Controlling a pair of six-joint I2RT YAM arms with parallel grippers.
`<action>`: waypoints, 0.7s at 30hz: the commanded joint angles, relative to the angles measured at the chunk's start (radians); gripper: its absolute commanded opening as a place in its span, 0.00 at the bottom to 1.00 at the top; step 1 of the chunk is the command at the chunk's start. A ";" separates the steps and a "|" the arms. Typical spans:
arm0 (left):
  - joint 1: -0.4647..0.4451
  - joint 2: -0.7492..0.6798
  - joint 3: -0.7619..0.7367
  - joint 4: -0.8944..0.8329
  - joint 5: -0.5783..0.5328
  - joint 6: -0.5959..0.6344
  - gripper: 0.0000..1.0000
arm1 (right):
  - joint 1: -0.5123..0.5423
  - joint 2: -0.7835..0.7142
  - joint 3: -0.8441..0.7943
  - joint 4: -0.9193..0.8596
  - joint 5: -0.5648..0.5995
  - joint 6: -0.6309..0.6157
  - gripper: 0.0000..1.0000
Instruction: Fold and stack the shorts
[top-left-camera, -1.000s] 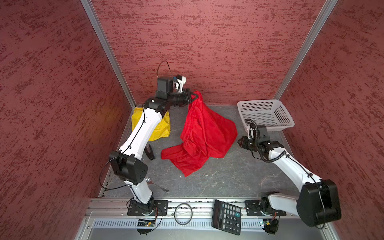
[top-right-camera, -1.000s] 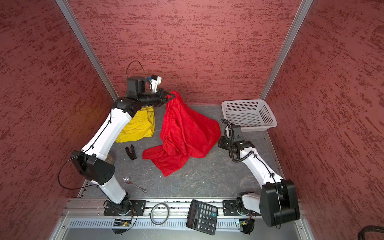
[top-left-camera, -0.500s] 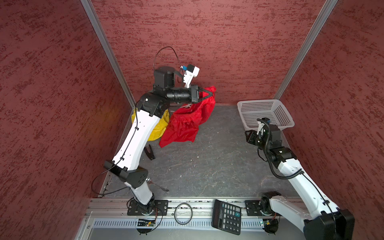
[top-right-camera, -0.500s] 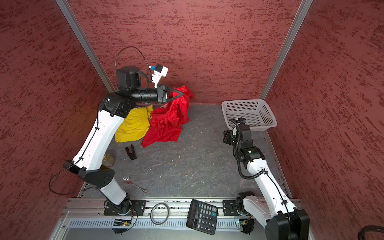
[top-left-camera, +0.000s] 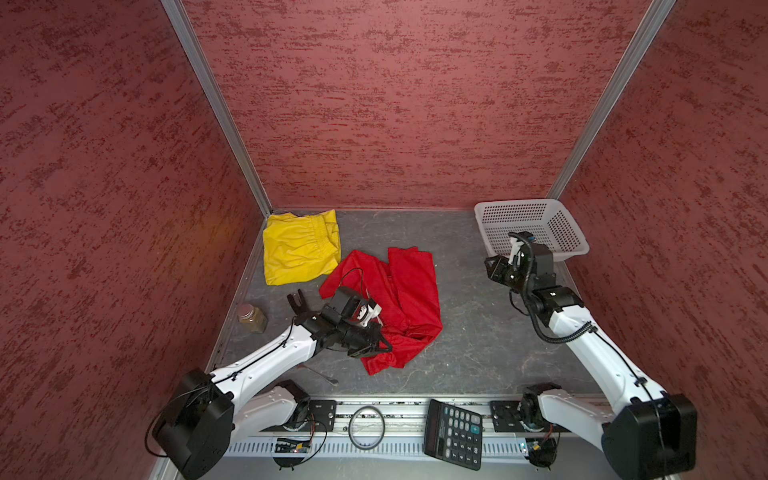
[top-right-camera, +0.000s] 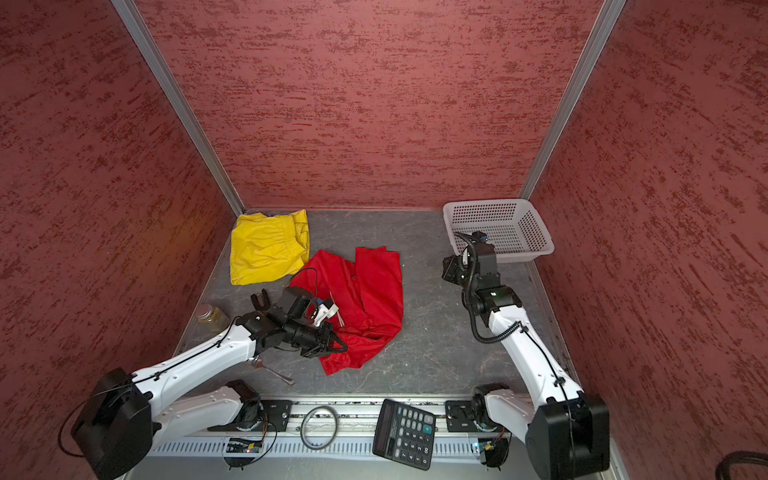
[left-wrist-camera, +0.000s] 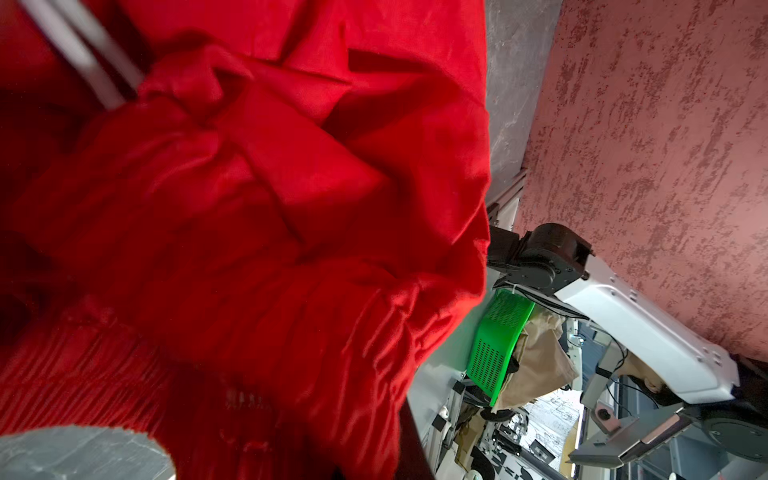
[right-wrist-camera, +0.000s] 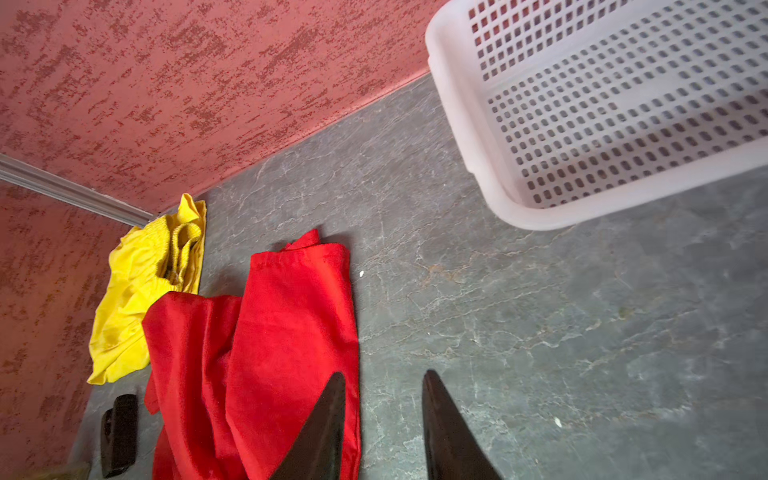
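1. We see the left gripper (top-left-camera: 383, 345) closed tight on the gathered elastic waistband of the red shorts (top-left-camera: 409, 297), low over the near end of the cloth.
2. The red shorts lie crumpled mid-table with both legs stretched toward the back wall. In the left wrist view, red fabric (left-wrist-camera: 249, 208) fills most of the frame.
3. The yellow shorts (top-left-camera: 299, 249) lie flat in the far left corner, just beside the red pair.
4. The right gripper (right-wrist-camera: 382, 428) hovers above the grey table (top-left-camera: 465, 332) with its fingers partly apart and nothing between them.
5. The white perforated basket (top-left-camera: 559, 232) sits in the far right corner behind that gripper.
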 joint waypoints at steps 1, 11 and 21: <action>-0.017 -0.044 -0.020 0.081 -0.055 -0.048 0.00 | -0.004 0.032 0.032 0.055 -0.099 0.045 0.36; -0.015 -0.011 -0.043 0.110 -0.068 -0.087 0.69 | 0.023 0.140 -0.068 0.040 -0.174 0.003 0.44; -0.101 0.141 0.046 0.337 -0.046 -0.213 0.66 | 0.023 0.156 -0.074 0.070 -0.192 0.001 0.44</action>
